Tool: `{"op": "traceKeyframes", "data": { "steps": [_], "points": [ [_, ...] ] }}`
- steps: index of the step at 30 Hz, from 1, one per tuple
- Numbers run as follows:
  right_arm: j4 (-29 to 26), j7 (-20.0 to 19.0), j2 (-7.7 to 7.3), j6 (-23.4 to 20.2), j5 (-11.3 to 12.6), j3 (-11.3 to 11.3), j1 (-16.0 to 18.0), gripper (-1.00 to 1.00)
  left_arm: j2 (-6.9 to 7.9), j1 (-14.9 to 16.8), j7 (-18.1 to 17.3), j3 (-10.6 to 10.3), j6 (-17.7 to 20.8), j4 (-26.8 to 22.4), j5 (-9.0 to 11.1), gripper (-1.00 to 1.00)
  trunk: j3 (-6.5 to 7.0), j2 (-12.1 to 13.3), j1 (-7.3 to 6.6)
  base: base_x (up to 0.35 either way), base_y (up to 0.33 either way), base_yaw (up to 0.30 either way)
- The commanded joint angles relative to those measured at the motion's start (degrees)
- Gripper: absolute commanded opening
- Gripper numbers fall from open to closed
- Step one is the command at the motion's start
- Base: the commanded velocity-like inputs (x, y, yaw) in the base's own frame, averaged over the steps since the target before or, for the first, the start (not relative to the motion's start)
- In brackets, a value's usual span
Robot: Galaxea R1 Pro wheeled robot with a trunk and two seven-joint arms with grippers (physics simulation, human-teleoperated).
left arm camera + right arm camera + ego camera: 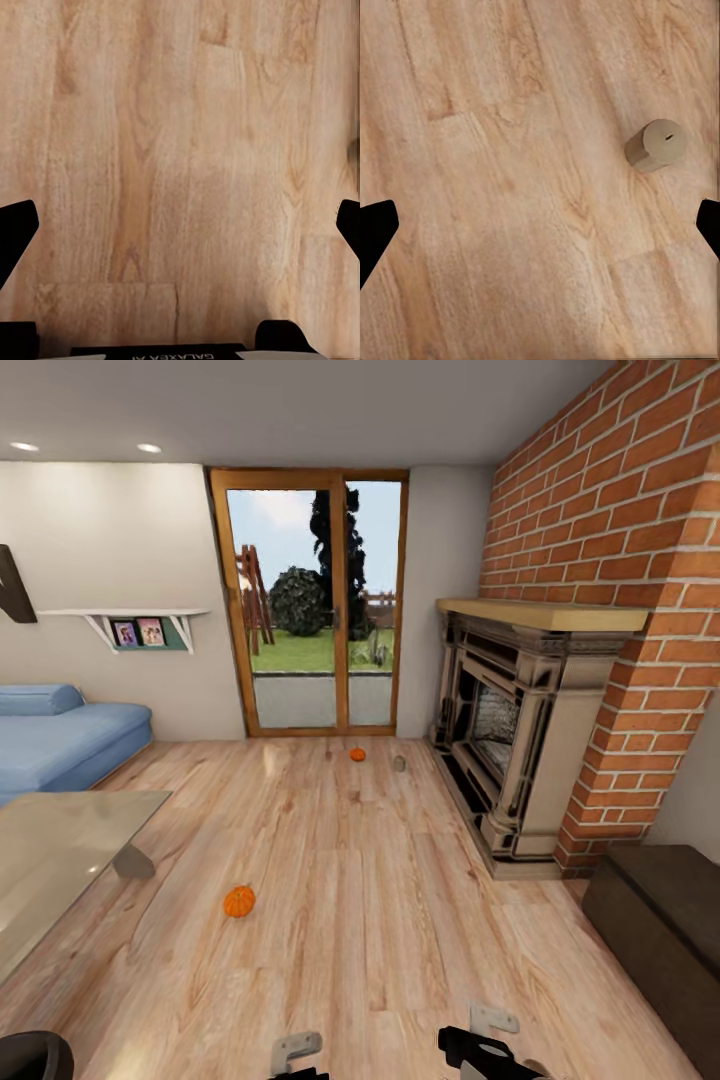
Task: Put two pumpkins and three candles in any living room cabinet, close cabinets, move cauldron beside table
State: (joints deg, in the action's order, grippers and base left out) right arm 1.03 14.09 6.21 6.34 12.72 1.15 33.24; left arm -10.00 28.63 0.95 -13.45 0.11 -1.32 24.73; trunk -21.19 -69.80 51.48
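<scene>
Two orange pumpkins lie on the wooden floor, one (239, 901) near the glass table (60, 850) and one (357, 754) far off by the glass door. A small grey candle (399, 763) sits beside the far pumpkin. Another beige candle (655, 145) rests on the planks in the right wrist view, ahead of my open right gripper (540, 229) and off to one side. My left gripper (180, 232) is open over bare floor. The dark-brown cabinet (660, 920) stands low at the right with its front shut. The black cauldron (35, 1055) peeks in at the bottom left corner.
An ornate beige fireplace (520, 740) juts from the brick wall on the right. A blue sofa (60, 735) stands at the left behind the table. A glass door (310, 605) closes the far wall. Open floor runs down the middle.
</scene>
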Motion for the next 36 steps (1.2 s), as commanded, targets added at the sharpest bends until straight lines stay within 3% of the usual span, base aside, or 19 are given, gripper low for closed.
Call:
{"op": "traceKeyframes", "data": {
  "steps": [1,12,21,36],
  "points": [
    [0.1,0.1,0.03,0.3,0.5,0.1,0.1,1.00,0.00,0.0,0.1,-0.5,0.0,0.0,0.5,1.00,-0.03,0.0,0.00,0.000,0.000,-0.263],
    [0.0,0.1,-0.02,0.3,0.5,0.1,0.1,1.00,0.06,0.0,0.1,-0.4,-0.3,0.0,0.6,1.00,0.37,0.0,0.00,-0.035,0.000,-0.235],
    [0.1,0.1,0.03,0.3,0.5,0.2,0.1,1.00,0.07,0.0,0.2,-0.4,0.0,0.0,0.5,1.00,0.44,0.0,0.00,-0.299,0.000,-0.054],
    [0.1,0.1,0.03,0.3,0.5,0.1,0.1,1.00,0.07,0.0,0.2,-0.5,0.0,0.0,0.5,1.00,0.95,0.0,0.00,-0.225,0.116,-0.225]
  ]
}}
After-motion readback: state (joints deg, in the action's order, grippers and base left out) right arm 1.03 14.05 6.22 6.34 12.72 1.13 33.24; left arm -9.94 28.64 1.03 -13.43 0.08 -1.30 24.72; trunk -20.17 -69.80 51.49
